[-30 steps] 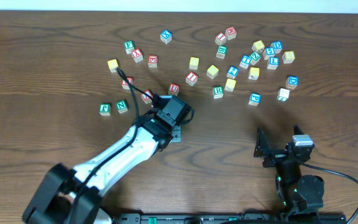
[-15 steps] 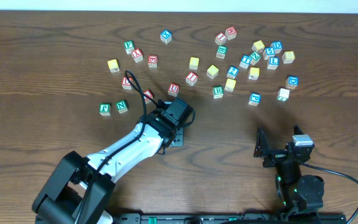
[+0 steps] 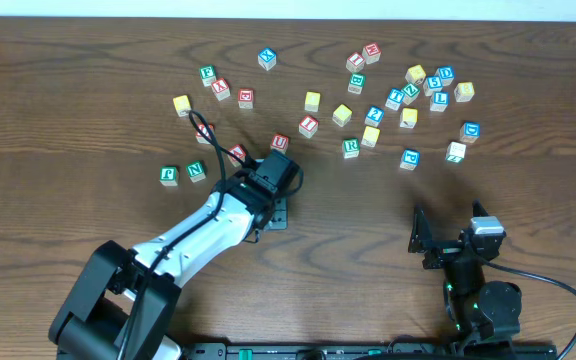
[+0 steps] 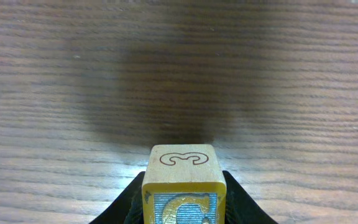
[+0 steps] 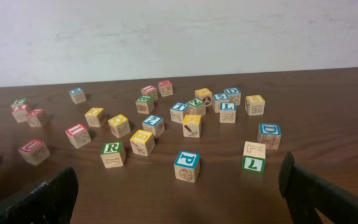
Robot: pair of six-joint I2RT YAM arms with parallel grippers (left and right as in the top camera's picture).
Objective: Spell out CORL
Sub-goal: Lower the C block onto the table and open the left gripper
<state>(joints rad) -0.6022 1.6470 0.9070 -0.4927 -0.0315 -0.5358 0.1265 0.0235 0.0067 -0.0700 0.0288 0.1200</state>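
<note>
Left wrist view, yellow C cube (image 4: 183, 177) clamped between left fingers (image 4: 126, 208), close to worktop (image 4: 73, 93), right fingers (image 5: 42, 202) spread wide, nothing held, green R cube (image 5: 112, 154) seen among loose cubes (image 5: 187, 165)

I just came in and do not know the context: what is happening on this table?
The left gripper is shut on a yellow C cube in front of the scattered letter cubes. The right gripper is open and holds nothing. The green R cube lies among the others, not yet picked.
</note>
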